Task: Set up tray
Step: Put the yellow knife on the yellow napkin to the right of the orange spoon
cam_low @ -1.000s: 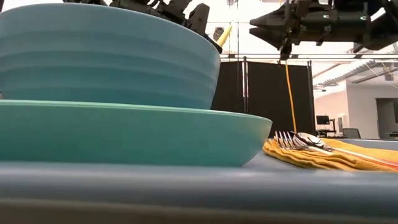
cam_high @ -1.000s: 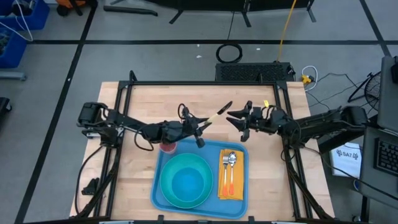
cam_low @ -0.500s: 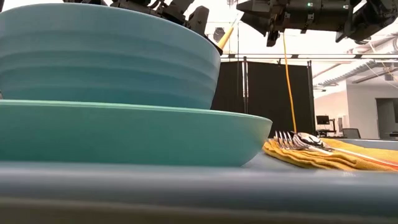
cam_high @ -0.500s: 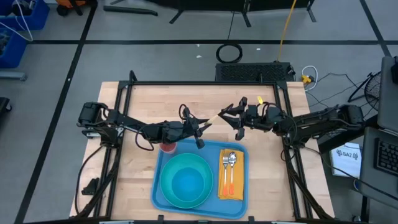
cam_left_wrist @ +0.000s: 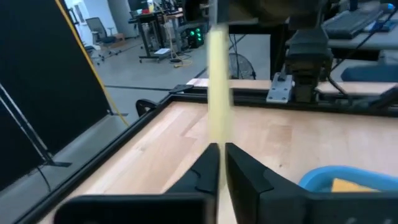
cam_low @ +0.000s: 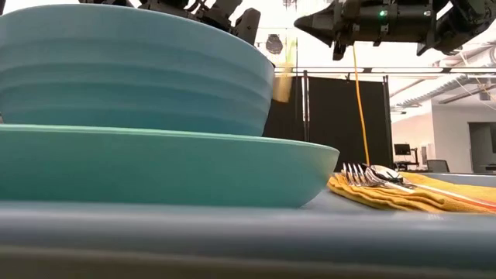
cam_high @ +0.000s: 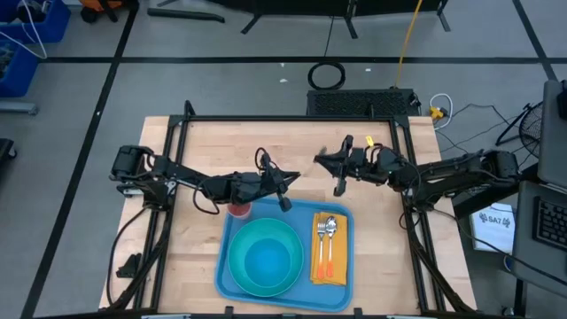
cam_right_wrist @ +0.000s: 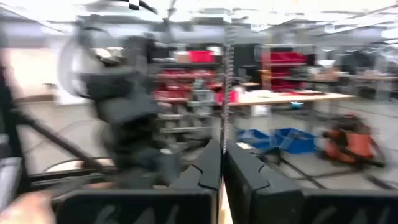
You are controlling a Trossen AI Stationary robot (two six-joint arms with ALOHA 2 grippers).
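The blue tray lies at the table's near middle. It holds a blue bowl on a teal plate, and a yellow napkin with a fork and a spoon on it. My right gripper is above the table beyond the tray's far edge and is shut on a knife with a yellow handle. My left gripper is just left of it. In the left wrist view its fingers stand a narrow gap apart, with the blurred handle in front of them. My right gripper pinches the knife's serrated blade between its two fingers, which come level from the table's right. The blade stands up past the fingertips. The yellow handle hangs below them, clear of the table and blurred.
A red cup stands on the tray in its far left corner, under my left arm. Bare wooden table lies beyond the tray, to its left and to its right. Black frame bars run along the table's edges.
My right gripper has gone toward the table's left, up to the knife that slanted out of my left gripper. The knife's yellow handle no longer slants up from my left gripper; it has swung down and hangs upright below my right gripper.
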